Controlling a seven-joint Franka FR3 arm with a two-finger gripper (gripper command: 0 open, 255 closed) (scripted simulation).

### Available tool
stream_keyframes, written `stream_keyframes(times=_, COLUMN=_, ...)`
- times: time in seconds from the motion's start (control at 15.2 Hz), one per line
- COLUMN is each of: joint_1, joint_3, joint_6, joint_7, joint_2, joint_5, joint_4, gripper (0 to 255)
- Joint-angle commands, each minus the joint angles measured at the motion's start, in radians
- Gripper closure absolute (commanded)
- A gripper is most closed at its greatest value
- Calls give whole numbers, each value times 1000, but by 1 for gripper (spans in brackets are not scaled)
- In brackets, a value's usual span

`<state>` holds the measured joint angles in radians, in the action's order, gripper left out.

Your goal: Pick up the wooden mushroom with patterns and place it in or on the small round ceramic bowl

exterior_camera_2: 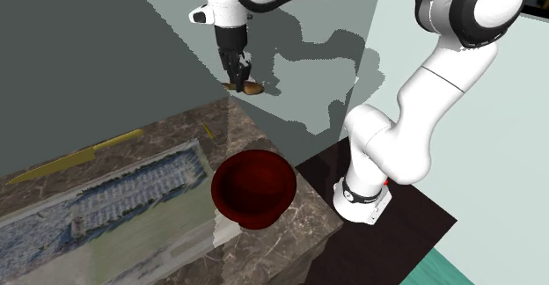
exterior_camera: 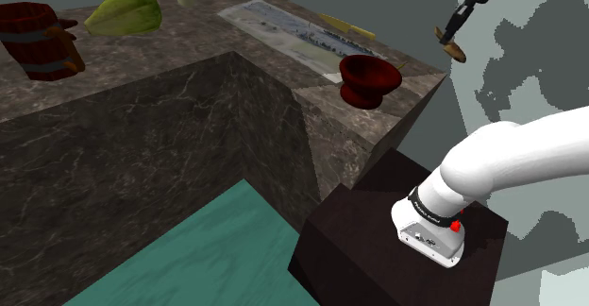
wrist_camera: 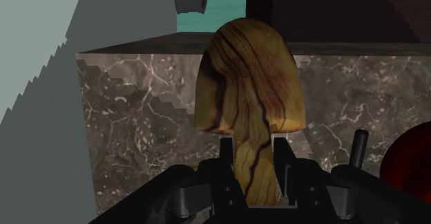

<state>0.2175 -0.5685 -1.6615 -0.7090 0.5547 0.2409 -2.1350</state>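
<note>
A wooden mushroom [wrist_camera: 248, 84] with brown grain stripes has its stem clasped between my two black fingers. My gripper [wrist_camera: 252, 150] is shut on it. In the shoulder view the gripper [exterior_camera: 454, 32] holds the mushroom [exterior_camera: 456, 52] in the air, up and to the right of the dark red round bowl [exterior_camera: 368, 77], past the counter's corner. The second exterior view has the gripper [exterior_camera_2: 238, 76] and mushroom [exterior_camera_2: 251, 87] high above and behind the bowl [exterior_camera_2: 253, 186]. In the wrist view the bowl's rim [wrist_camera: 411, 160] peeks in beside one finger.
The bowl stands on a dark marble counter [exterior_camera: 189, 59] near its corner. A printed mat [exterior_camera: 283, 30] and a yellow strip [exterior_camera: 344, 25] lie behind it. At the shoulder view's far left are a brown barrel mug [exterior_camera: 38, 40] and a green leafy thing [exterior_camera: 127, 11]. The dark stand [exterior_camera: 378, 257] sits below.
</note>
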Motion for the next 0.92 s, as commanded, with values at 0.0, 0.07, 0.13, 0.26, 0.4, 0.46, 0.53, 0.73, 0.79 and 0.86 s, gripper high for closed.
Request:
stream_keyframes(times=0.0, joint_1=-3, joint_3=5, joint_6=25, joint_7=0, joint_2=-5, joint_5=-5, joint_4=29, gripper=255)
stream_keyframes(times=0.07, joint_1=-5, joint_3=7, joint_6=38, joint_7=0, joint_2=-7, joint_5=-7, joint_4=44, gripper=255)
stream_keyframes(times=0.13, joint_1=-5, joint_3=7, joint_6=40, joint_7=0, joint_2=-7, joint_5=-8, joint_4=46, gripper=255)
stream_keyframes(times=0.26, joint_1=-10, joint_3=55, joint_6=43, joint_7=53, joint_2=19, joint_5=-18, joint_4=16, gripper=255)
stream_keyframes(times=0.4, joint_1=-17, joint_3=101, joint_6=46, joint_7=104, joint_2=41, joint_5=-31, joint_4=-10, gripper=255)
stream_keyframes(times=0.46, joint_1=-21, joint_3=123, joint_6=47, joint_7=130, joint_2=50, joint_5=-39, joint_4=-21, gripper=255)
stream_keyframes(times=0.53, joint_1=-26, joint_3=145, joint_6=47, joint_7=155, joint_2=57, joint_5=-48, joint_4=-32, gripper=255)
stream_keyframes(times=0.73, joint_1=-43, joint_3=210, joint_6=48, joint_7=229, joint_2=74, joint_5=-77, joint_4=-56, gripper=255)
stream_keyframes(times=0.79, joint_1=-49, joint_3=231, joint_6=47, joint_7=254, joint_2=78, joint_5=-87, joint_4=-62, gripper=255)
stream_keyframes(times=0.86, joint_1=-56, joint_3=252, joint_6=47, joint_7=278, joint_2=80, joint_5=-98, joint_4=-67, gripper=255)
